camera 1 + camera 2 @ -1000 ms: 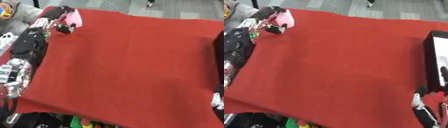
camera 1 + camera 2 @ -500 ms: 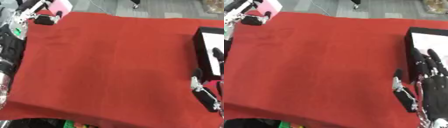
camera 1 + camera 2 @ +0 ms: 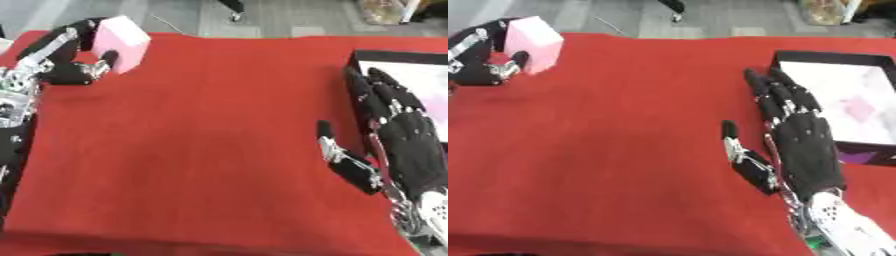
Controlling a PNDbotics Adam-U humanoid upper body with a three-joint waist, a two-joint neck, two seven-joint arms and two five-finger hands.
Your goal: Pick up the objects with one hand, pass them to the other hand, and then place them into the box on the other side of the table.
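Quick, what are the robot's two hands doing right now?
Left hand: shut on the pink block.
Right hand: open, holding nothing, beside the box.

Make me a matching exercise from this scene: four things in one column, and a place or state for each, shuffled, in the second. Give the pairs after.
Things:
1. pink block
2. left hand
3. right hand
4. box

Places or states:
A. open, fingers straight, above the cloth
B. at the table's right edge, black rim
C. held at the far left corner
D. curled round the block

Pairs: 1-C, 2-D, 3-A, 4-B
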